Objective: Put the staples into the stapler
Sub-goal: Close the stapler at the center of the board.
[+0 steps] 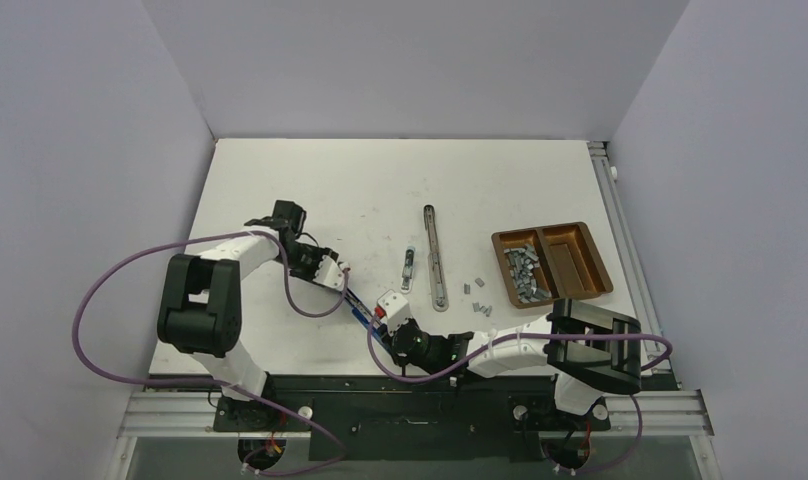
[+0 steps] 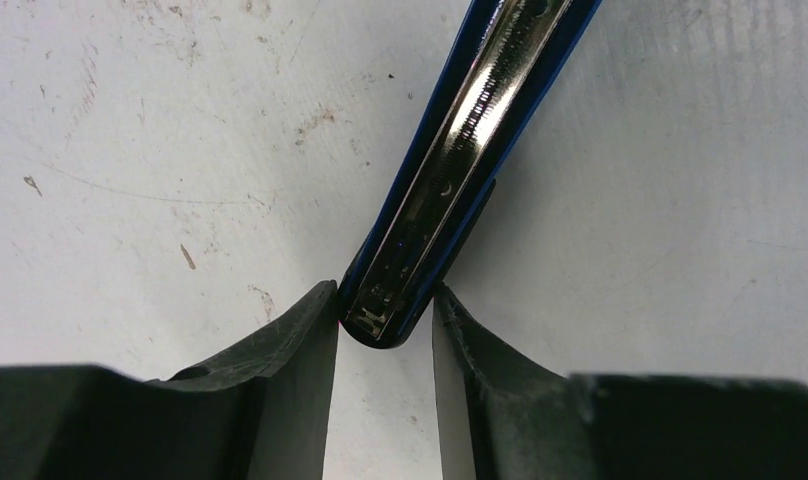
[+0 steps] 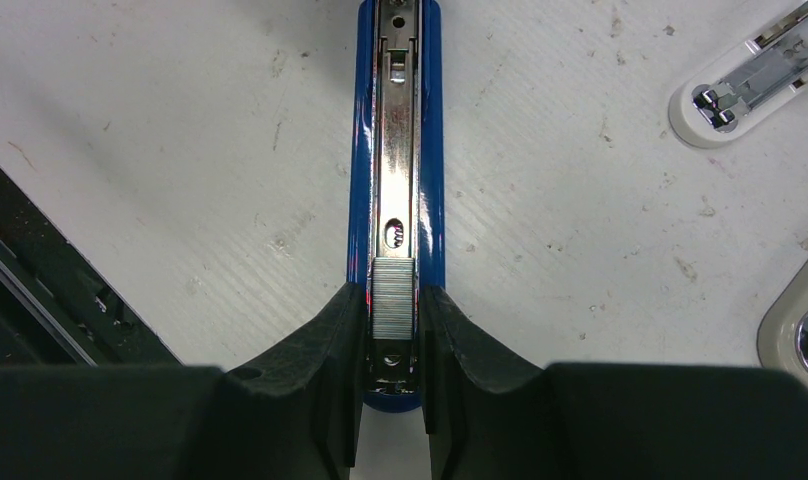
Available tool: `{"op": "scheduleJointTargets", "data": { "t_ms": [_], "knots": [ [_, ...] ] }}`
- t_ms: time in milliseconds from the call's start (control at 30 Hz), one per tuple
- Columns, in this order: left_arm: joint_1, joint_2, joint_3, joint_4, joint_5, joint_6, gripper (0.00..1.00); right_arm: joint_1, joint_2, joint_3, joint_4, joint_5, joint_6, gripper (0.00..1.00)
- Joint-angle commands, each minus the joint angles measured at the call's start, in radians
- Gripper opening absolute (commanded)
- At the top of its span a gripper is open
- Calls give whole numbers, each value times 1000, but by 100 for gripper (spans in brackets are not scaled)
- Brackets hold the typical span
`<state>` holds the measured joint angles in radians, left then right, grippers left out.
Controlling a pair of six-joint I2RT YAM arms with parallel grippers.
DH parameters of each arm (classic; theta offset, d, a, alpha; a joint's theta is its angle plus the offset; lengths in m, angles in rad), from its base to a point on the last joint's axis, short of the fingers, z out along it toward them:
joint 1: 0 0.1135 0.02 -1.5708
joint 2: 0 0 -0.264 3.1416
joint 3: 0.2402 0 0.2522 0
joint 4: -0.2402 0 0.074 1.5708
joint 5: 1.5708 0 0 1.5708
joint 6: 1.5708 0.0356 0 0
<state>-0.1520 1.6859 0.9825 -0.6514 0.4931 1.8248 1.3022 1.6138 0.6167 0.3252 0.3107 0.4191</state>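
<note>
On a scuffed white surface (image 1: 310, 190), boxed in by pale grey-lilac walls (image 1: 80, 100). At the left claw (image 2: 386, 300): set narrow on the rounded end of the blue stapler (image 2: 450, 150), with black fingers (image 2: 290, 350) pressed to either flank and that end reaching in just past the fingertips. At the right claw (image 3: 392, 300): clamped narrow on the other end of the same stapler, one pad against each blue side, chrome channel facing up between them. In that channel, right between the right fingertips, a short ribbed strip of staples (image 3: 392, 295), lying flat and square to the rails. Farther up the channel, bare chrome with a small oval hole. From above, stapler slanting across the front middle of the surface, with the left claw at its upper-left end, the right claw at its lower-right end, and both arms bent in toward the centre. Just beyond the right claw, a white stapler (image 1: 435, 258) spread open flat, its long arm pointing away from the arm bases. Beside it on the left, a shorter chrome piece (image 1: 408, 268), lying apart from it. To the right of that, more staples (image 1: 478, 298) loose on the bare surface in a small scatter, near the tray but not touching it. Farther right, a brown tray (image 1: 601, 268) with two compartments, holding a heap of grey staples in the left one. The right compartment empty.
</note>
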Motion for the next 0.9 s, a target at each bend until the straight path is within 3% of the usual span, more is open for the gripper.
{"op": "scheduleJointTargets", "data": {
  "t_ms": [0,433,867],
  "knots": [
    [-34,-27,57,-81,52,-1,24,-10,6,3,55,18,16,9],
    [-173,-243,88,-206,153,-86,20,-20,91,35,181,64,10,9],
    [-264,-342,21,-175,170,-166,19,-27,202,97,258,101,14,9]
  ]
}}
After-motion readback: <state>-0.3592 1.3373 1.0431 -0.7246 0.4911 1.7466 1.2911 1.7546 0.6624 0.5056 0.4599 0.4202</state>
